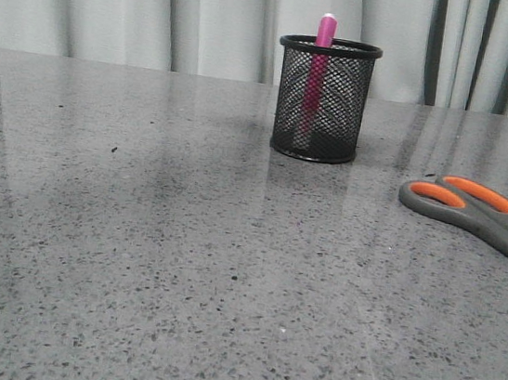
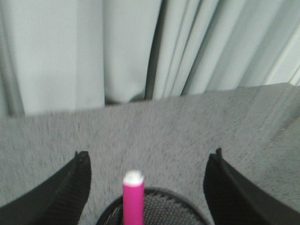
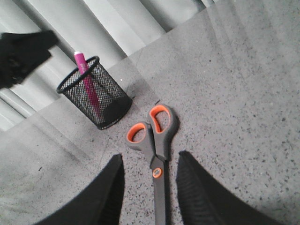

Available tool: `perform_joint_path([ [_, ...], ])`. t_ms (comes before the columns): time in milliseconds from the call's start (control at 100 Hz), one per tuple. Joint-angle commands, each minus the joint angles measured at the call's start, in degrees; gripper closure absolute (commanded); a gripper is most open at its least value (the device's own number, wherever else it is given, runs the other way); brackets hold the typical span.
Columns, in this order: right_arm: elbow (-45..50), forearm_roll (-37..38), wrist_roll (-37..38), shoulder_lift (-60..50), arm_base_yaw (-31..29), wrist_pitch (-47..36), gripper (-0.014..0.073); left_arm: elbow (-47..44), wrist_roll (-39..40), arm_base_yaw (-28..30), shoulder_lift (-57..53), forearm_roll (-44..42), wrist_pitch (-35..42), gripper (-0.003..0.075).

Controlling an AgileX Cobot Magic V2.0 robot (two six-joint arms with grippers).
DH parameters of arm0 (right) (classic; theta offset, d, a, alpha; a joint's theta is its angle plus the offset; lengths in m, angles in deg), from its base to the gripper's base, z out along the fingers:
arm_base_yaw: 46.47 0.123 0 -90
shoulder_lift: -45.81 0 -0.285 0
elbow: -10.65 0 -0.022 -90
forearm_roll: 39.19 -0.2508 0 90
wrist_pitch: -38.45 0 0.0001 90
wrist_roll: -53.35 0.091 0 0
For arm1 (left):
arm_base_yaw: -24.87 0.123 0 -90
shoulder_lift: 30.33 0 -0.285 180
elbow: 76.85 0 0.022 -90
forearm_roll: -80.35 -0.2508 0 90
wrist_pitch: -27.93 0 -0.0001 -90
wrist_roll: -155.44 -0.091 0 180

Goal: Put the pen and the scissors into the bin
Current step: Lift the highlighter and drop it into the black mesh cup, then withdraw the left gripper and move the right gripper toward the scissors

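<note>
The pen is standing in the bin, its whitish cap poking above the rim. The scissors are lying flat on the grey table, well apart from the bin, on its right. No readable writing is showing anywhere. The left gripper is hanging wide open above the pen, touching nothing. The right gripper is spreading its jaws either side of the scissors' blades, empty.

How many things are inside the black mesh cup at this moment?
1. Only the pink pen stands in the cup, with its top above the rim. The scissors lie flat on the table, to the right of the cup. The mesh shows nothing else inside.
</note>
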State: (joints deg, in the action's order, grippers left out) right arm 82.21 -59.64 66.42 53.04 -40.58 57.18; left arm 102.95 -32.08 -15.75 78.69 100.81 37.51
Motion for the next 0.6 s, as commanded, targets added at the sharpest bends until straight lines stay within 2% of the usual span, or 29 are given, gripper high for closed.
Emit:
perform_joint_path([
  [0, -3.7, 0.3, -0.6, -0.6, -0.2, -4.9, 0.0355, 1.9, -5.5, -0.4, -9.9, -0.4, -0.2, 0.0253],
  [100, -9.7, 0.3, -3.1, 0.5, -0.2, -2.5, 0.0355, 1.9, -9.1, -0.4, -18.1, -0.9, -12.2, 0.0302],
  [220, -20.8, 0.3, -12.7, 7.3, -0.2, 5.4, 0.0354, 0.0, -9.1, -0.4, -27.7, -2.5, -21.2, 0.0347],
  [320, -31.8, 0.3, -22.1, 17.5, -0.2, 16.9, 0.0354, -3.9, -8.7, -0.4, -34.9, -2.5, -22.0, 0.0352],
  [400, -40.8, -0.1, -25.4, 27.2, -0.2, 24.3, 0.0354, -7.6, -8.7, -0.4, -40.1, -2.2, -21.8, 0.0352],
  [590, -53.4, -2.6, -30.3, 44.2, -0.2, 31.1, 0.0354, -15.2, -8.7, -0.4, -47.3, -0.1, -21.7, 0.0352],
])
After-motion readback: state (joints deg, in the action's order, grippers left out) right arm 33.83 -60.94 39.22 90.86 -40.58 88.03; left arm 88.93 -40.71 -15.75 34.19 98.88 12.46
